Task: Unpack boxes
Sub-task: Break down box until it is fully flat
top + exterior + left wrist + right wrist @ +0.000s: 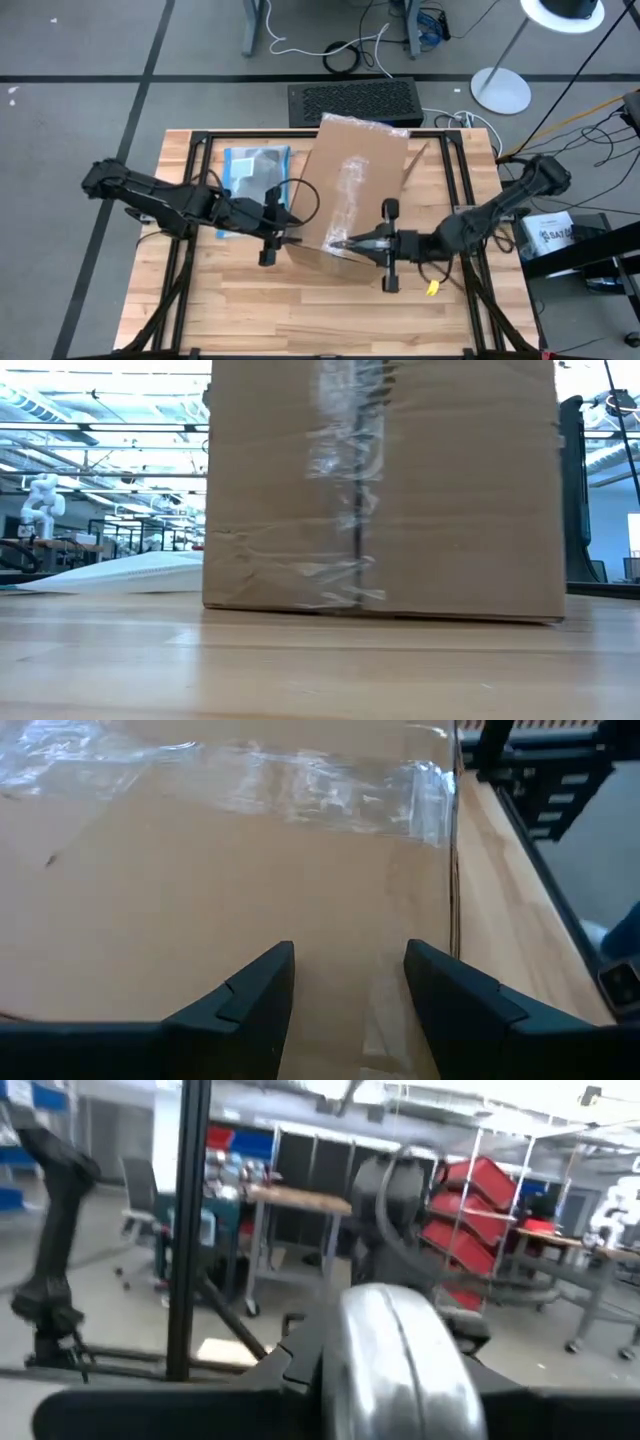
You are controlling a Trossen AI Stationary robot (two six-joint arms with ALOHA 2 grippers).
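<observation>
The brown cardboard box (355, 190) stands on its base in the middle of the table, with clear tape (352, 185) down its top. In the low view the box (450, 490) fills the middle of the picture. My left gripper (283, 232) is at the box's left side, open, fingers (250, 1010) apart in front of bare cardboard (200, 900); whether they touch it I cannot tell. My right gripper (345, 243) reaches over the box's near edge from the right, shut on a silvery rounded metal thing (400, 1360). My right gripper has the silvery metal thing (395, 1330) between its two dark fingers (300, 1370). The thing sticks out ahead of the fingers, lifted above the table. The wrist view looks along it, so which part is held does not show.
A clear plastic pouch with a blue edge (255, 175) lies at the back left, beside the box. A black grille-topped unit (355, 100) sits past the far edge. Black frame rails (195, 200) run along the table's sides. A small yellow bit (432, 288) lies near the right arm.
</observation>
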